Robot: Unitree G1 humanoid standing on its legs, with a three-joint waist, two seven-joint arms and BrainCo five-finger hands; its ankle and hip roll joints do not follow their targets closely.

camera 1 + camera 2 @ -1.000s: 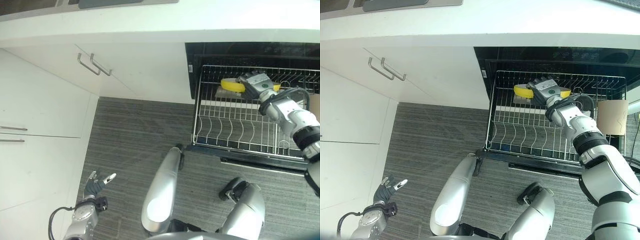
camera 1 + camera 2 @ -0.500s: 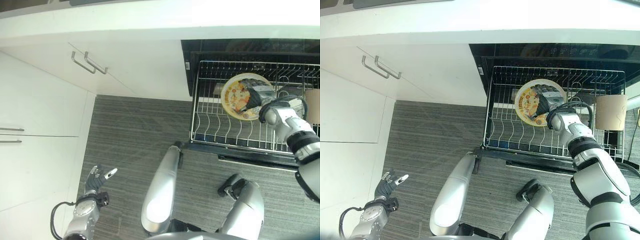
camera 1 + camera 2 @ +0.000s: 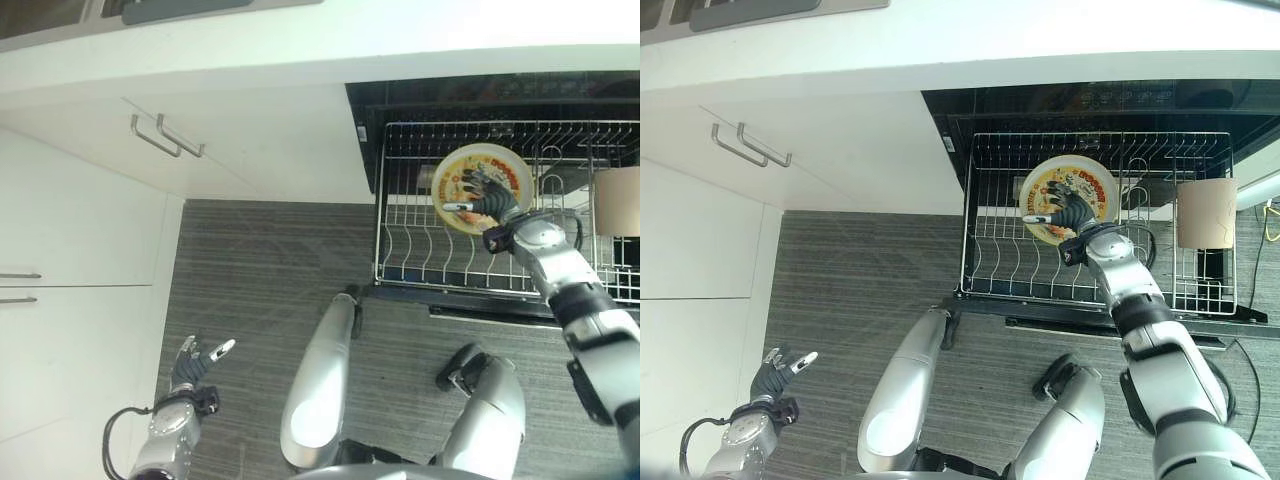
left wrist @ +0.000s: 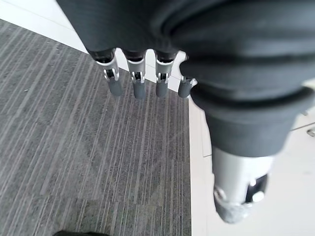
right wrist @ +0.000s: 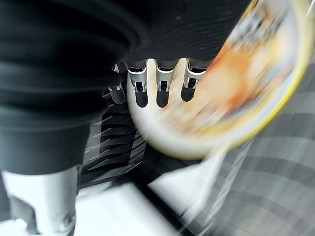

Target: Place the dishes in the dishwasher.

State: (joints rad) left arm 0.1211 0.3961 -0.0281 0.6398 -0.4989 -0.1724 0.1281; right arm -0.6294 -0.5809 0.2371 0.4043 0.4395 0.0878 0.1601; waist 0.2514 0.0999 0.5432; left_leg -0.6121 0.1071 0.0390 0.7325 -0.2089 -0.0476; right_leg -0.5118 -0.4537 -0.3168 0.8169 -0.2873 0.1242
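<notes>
Nearest, low at the left over the grey striped floor (image 3: pixel 260 290), the left hand (image 3: pixel 190 365) hangs beside the white cabinets (image 3: pixel 70 250), its fingers (image 4: pixel 135 86) straight and spread, with nothing in them.

Farther out on the right, the dishwasher rack (image 3: pixel 400 250) stands pulled out of the dark dishwasher (image 3: pixel 1080 100) below the white worktop (image 3: pixel 300 50). The right hand (image 3: pixel 1070 213) reaches over the rack from its near edge, and the plate (image 3: pixel 1095 180), round with a yellow rim and a colourful printed face, lies nearly flat in the middle of the rack, toward its far edge, its printed face turned to the camera. The hand lies against the plate's face with the fingers (image 5: pixel 162 91) loosely spread and fairly straight; the thumb sticks out toward the rack's left side. No finger grips the rim; the fingertips show in front of the plate rather than wrapped round it.

At the rack's right end a tan cylindrical holder (image 3: pixel 1206 213) stands upright. Two bar handles (image 3: pixel 165 137) sit on the cabinet front under the worktop, well to the left of the dishwasher.
</notes>
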